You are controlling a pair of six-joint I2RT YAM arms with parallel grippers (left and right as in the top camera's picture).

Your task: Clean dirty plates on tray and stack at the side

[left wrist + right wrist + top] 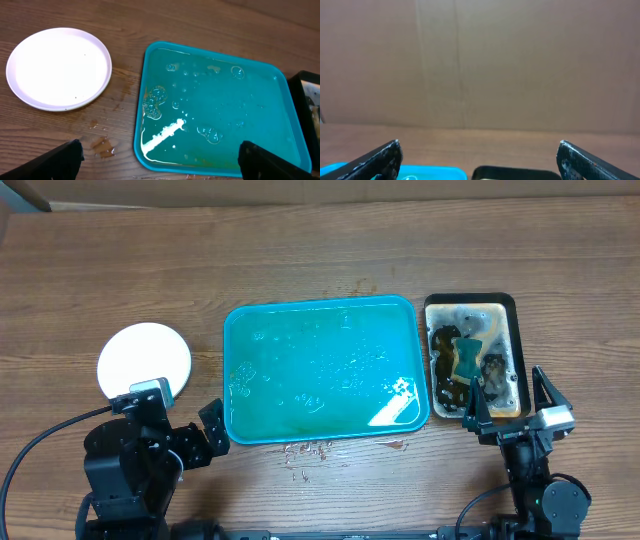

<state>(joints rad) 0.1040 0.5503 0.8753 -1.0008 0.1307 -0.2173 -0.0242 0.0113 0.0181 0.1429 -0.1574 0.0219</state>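
A white plate [144, 356] lies on the table left of the teal tray [325, 368]; whether other plates lie under it I cannot tell. It also shows in the left wrist view [59, 67]. The tray [215, 107] holds only water drops and a little foam, with no plates on it. My left gripper [160, 160] is open and empty near the tray's front left corner. My right gripper [477, 157] is open and empty at the front of the black basin [505, 302], raised and looking toward the back wall.
The black-rimmed basin holds dirty brown water and a teal sponge [466, 360]. Small brown spills [305, 450] lie on the wood in front of the tray. A wet spot [102, 145] sits between plate and tray. A cardboard wall stands behind the table.
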